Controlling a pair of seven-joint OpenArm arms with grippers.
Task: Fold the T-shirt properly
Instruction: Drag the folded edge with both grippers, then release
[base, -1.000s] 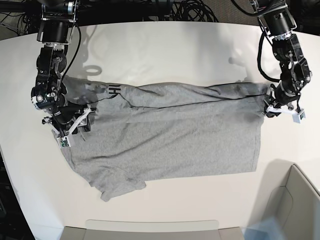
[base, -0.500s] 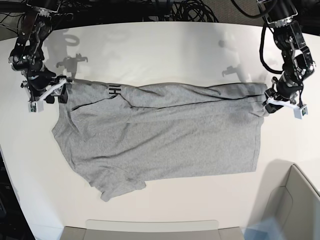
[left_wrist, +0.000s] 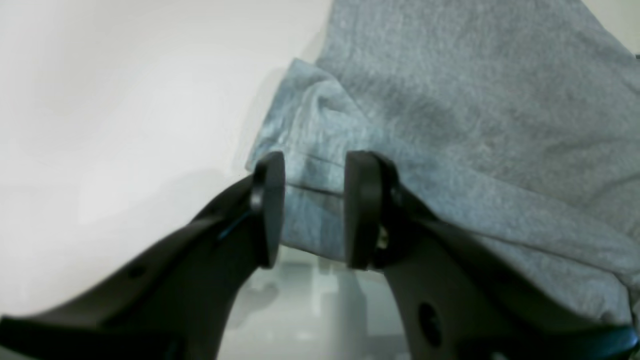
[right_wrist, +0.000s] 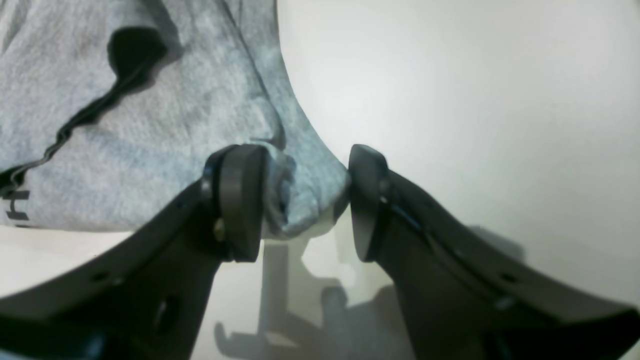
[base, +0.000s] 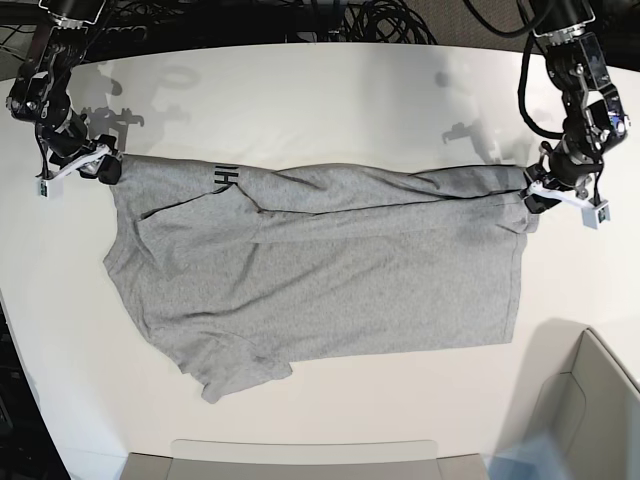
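Observation:
The heather-grey T-shirt (base: 330, 270) lies spread on the white table (base: 330, 100), with its top edge folded over and black lettering (base: 229, 178) showing near the upper left. My right gripper (base: 100, 168) is at the shirt's upper left corner. In the right wrist view it (right_wrist: 305, 200) is half open around a bunch of grey cloth (right_wrist: 125, 125). My left gripper (base: 537, 196) is at the upper right corner. In the left wrist view it (left_wrist: 314, 205) is partly open over the cloth's hemmed edge (left_wrist: 475, 100). The top edge is pulled taut between them.
A grey bin (base: 600, 400) stands at the bottom right corner. A grey tray edge (base: 300, 460) runs along the front. Black cables (base: 380, 20) lie behind the table's far edge. A sleeve (base: 240, 375) sticks out at the shirt's lower left.
My right gripper has moved up and outward from the shirt's left side to its upper left corner, pulling the corner with it. My left gripper has risen slightly with the right corner.

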